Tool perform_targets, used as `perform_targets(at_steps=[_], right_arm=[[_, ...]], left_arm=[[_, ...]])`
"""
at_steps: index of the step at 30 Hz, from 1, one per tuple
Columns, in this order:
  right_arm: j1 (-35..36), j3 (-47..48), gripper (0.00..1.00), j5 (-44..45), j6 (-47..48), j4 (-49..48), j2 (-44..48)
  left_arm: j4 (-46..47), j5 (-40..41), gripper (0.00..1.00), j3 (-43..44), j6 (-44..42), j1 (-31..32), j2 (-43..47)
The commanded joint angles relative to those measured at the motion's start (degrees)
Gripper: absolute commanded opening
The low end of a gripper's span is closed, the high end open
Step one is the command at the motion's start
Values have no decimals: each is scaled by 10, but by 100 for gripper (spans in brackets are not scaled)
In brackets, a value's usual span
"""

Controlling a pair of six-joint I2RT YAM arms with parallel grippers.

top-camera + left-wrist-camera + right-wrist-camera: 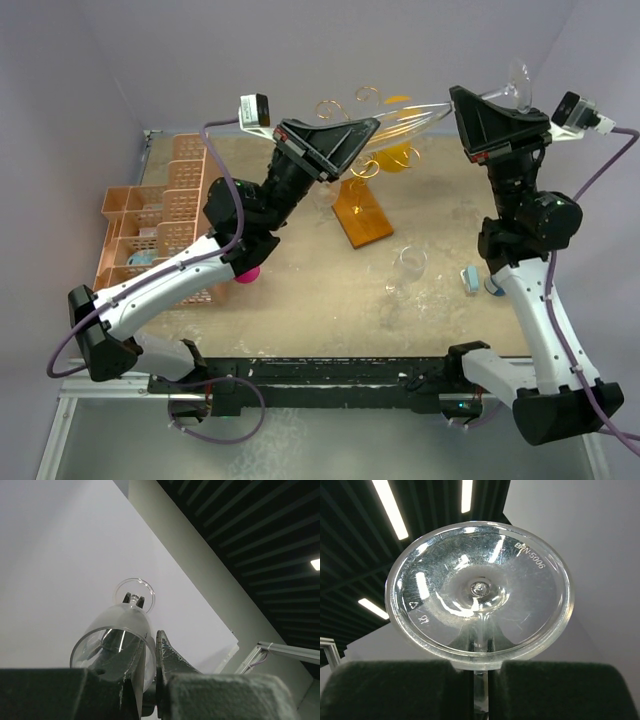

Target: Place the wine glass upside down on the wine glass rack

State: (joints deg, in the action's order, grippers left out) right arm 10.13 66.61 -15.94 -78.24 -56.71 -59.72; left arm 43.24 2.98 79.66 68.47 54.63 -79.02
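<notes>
Aloft over the far part of the table (pixel 300 290), the wine glass (pixel 415 118), lying almost level and clamped at both ends. On the thin stem, close to the bowl, the right gripper (pixel 458 100), closed tight; on the wall of the bowl (pixel 117 630), the left gripper (pixel 372 128), pinching with one finger inside and one outside. Reads "BPN-5006" in raised letters on the foot, with a small triangle mark opposite. Looks clear and smooth, with fine scratches. Right by the bowl in the top view, the wine glass rack (pixel 350 108): gold wire curls on a thin post, orange-brown wooden base. Nearer, a second glass (pixel 408 268) standing on the table; far left, an orange lattice crate (pixel 165 215).
</notes>
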Motion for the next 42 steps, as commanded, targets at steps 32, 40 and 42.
perform_targets(at_steps=[32, 40, 42], right_arm=[[2, 51, 0, 264, 667, 418, 173], [2, -39, 0, 356, 670, 413, 191], [2, -64, 0, 366, 679, 406, 188]], left_arm=[[-317, -61, 46, 54, -71, 22, 60], [-313, -61, 47, 163, -70, 46, -29], [-334, -62, 47, 221, -82, 62, -65]])
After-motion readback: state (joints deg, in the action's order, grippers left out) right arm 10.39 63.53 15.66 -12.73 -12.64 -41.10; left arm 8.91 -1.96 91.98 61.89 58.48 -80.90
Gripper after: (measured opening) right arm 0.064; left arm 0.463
